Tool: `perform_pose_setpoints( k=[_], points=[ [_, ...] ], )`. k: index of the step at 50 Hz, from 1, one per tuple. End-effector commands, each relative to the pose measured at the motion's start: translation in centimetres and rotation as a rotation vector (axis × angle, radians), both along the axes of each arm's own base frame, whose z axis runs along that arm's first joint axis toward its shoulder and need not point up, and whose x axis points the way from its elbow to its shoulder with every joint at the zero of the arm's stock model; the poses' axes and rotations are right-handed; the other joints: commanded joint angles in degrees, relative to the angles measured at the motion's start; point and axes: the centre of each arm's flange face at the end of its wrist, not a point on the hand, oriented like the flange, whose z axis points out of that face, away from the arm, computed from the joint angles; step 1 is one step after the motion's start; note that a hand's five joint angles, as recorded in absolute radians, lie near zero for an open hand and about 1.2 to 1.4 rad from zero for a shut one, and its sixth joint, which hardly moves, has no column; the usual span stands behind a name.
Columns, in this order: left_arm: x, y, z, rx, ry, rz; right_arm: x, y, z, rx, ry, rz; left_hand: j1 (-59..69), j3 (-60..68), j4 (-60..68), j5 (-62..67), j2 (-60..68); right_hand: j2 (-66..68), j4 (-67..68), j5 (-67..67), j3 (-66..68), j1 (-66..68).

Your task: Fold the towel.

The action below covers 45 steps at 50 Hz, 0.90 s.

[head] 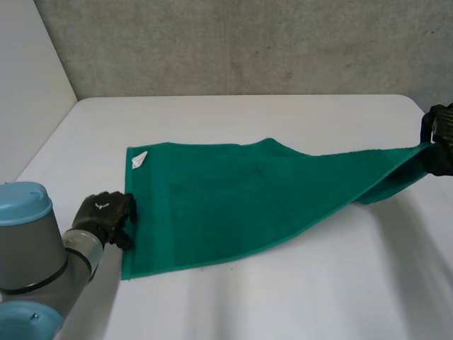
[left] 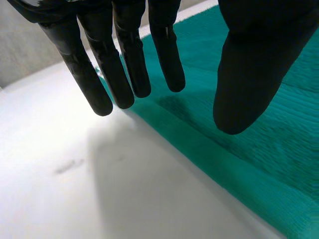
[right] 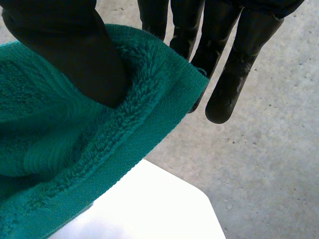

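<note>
Surface: white table [head: 283,304], with a grey wall [head: 248,42] behind it.
Left arm [head: 28,241]: reaches in on the near side of the towel's left edge.
Left hand [head: 106,212]: at the towel's left edge, near its near-left corner. The fingers are straight and spread, the thumb is over the cloth, and nothing is gripped.
Towel [head: 226,205]: green. The left part lies flat on the table. The right end is lifted clear and drawn taut.
Tag [head: 139,160]: white, at the towel's far-left corner.
Right hand [head: 439,138]: at the towel's raised right corner. The thumb clamps the hem against the fingers.
Step in hand (judged): carry the raised right end across to the towel's left edge for a first fold.
Method: press the left hand flat on the towel's left edge as an anchor. Hold the pinch firm. Carry the corner high enough that the slack does not drag. Lay hem on hem before release.
Not determinable: whether the left fingertips touch the towel or hover over it, and where the towel's second right corner lies, since the cloth doubles under below the raised end.
</note>
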Motion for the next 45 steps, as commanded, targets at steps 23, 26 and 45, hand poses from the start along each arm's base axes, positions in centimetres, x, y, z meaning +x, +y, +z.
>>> perform_pose_setpoints(
  k=[23,26,45],
  points=[
    [-0.5,4.4,-0.5,0.071,-0.018,-0.072,0.6,-0.1,-1.3,0.046,0.017,0.044,-24.01,-23.68,-23.70,-23.22,-23.69,12.42,11.63,14.10,12.28,23.61],
    [-0.6,4.1,-0.7,0.061,-0.014,-0.070,0.6,-0.1,-1.3,0.046,0.017,0.045,-21.66,-21.33,-21.35,-20.87,-21.33,12.42,11.63,14.10,12.28,23.61],
    [-1.0,2.9,-1.8,0.049,-0.017,-0.069,0.6,0.0,-1.5,0.045,0.050,0.043,-16.28,-15.95,-15.97,-15.49,-15.95,12.42,11.63,14.10,12.28,23.61]
  ],
)
